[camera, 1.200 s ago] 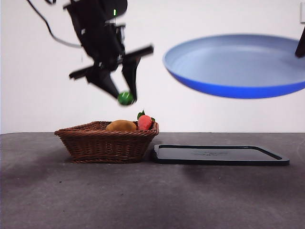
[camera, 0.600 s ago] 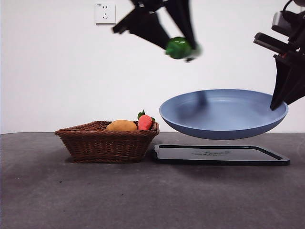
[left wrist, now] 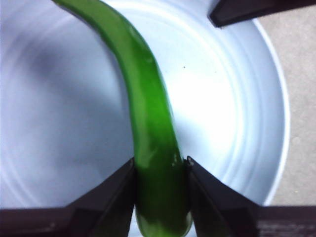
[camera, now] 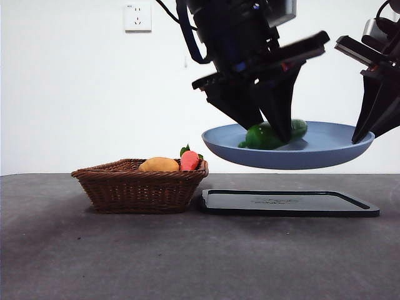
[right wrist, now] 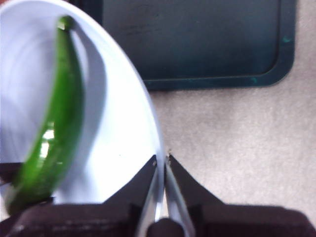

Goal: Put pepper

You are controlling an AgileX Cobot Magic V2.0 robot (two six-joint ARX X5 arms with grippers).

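Note:
The pepper (camera: pixel 270 135) is a glossy green, long vegetable lying inside the blue plate (camera: pixel 325 156), which hangs in the air above the black tray. My left gripper (camera: pixel 265 128) reaches down into the plate, shut on the pepper (left wrist: pixel 153 128) near its thick end. The wrist view shows the plate's pale inside (left wrist: pixel 232 98) under the pepper. My right gripper (right wrist: pixel 162 168) is shut on the plate's rim (right wrist: pixel 148 128) and holds the plate up from its right side (camera: pixel 369 134). The pepper (right wrist: pixel 54 123) shows beside it.
A brown wicker basket (camera: pixel 140 187) on the dark table holds a yellow-orange fruit (camera: pixel 159 164) and a red-orange fruit with green leaves (camera: pixel 190 159). A flat black tray (camera: pixel 287 203) lies to the basket's right, below the plate. A wall socket (camera: pixel 137 17) is behind.
The left gripper has come down with the pepper from above the plate into it. The plate has come down a little with the right gripper.

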